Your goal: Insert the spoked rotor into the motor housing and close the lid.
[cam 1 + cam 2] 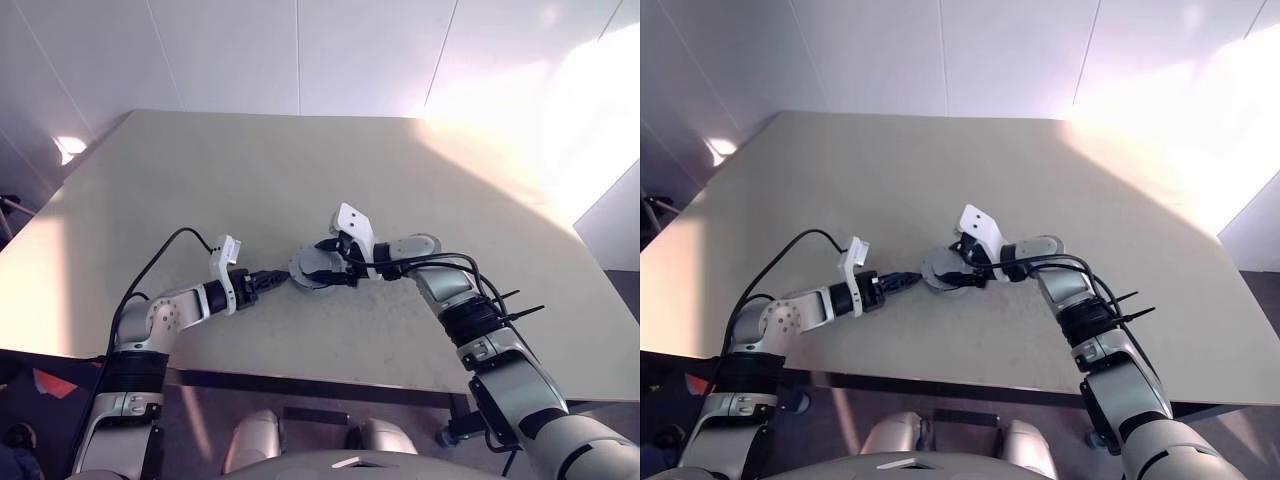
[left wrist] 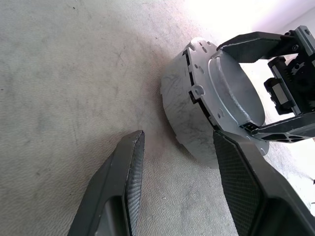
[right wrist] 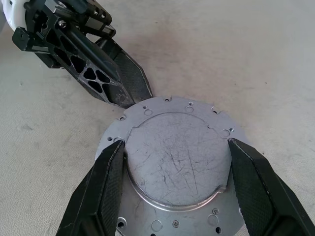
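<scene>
- Beige table (image 1: 250,180), matte and faintly speckled, running back to the white panelled wall (image 1: 300,50).
- Bright sunlight patch (image 1: 520,130) across the table's far right corner.
- Dark floor below the table's near edge.

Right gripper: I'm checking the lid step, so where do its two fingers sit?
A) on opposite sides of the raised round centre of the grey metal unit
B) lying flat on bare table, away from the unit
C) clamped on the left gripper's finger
A: the right gripper has one finger on each side of the grey metal unit's raised round centre.
</scene>
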Controlling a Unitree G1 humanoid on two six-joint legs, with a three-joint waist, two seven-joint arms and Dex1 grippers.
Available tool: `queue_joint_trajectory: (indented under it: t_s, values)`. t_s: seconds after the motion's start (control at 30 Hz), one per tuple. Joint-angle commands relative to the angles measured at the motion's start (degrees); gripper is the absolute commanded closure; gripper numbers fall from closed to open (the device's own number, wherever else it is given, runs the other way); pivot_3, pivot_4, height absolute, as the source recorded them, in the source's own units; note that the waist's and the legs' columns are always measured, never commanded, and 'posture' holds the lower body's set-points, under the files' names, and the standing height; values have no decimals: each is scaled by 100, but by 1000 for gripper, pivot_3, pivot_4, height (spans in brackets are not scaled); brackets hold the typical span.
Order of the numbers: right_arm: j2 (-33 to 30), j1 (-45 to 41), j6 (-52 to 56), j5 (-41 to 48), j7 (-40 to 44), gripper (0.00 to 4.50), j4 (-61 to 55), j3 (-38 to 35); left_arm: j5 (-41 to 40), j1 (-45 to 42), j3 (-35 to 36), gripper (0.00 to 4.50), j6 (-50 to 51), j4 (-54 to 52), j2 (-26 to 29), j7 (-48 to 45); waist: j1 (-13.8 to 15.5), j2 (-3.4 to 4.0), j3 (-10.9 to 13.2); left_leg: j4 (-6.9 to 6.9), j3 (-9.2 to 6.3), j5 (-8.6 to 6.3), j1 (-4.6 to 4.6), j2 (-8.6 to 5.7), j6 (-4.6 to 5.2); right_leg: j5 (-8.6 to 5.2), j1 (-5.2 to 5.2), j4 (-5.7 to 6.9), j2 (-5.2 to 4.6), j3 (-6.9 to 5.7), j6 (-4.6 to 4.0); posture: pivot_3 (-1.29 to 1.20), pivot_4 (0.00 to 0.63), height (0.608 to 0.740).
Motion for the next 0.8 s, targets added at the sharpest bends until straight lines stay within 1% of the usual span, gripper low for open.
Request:
queue_joint_trajectory:
  t_s: [0.03, 0.33, 0.67, 0.8]
  values:
    - [-84, 22, 15, -60, 74, 1322, 110, 45, 95, 29, -44, 2126, 24, 92, 53, 88, 0, 0, 0, 0, 0, 0, 0, 0, 0, 0, 0, 0, 0, 0, 0, 0, 0, 740]
    - [-143, 54, 144, -19, 85, 1322, 66, -20, 93, 33, -50, 2126, 21, 87, 61, 78, 5, 0, 0, 4, 0, -2, -1, 0, 3, 0, 2, 0, 0, 0, 0, 0, 0, 740]
    - [-70, 18, 74, -136, -51, 1322, 302, 50, 50, -52, -36, 2126, 81, 81, 9, 124, 6, -1, -1, 6, 0, -2, 6, 0, 4, 0, 11, 1, 0, 0, 0, 0, 0, 740]
    - [-66, 4, 48, -153, -67, 1322, 349, 62, -278, -420, 307, 2126, 276, 217, -243, 305, 19, -1, 0, 9, -1, -2, 20, 0, 3, 0, 27, 1, 0, -1, 0, 0, 0, 740]
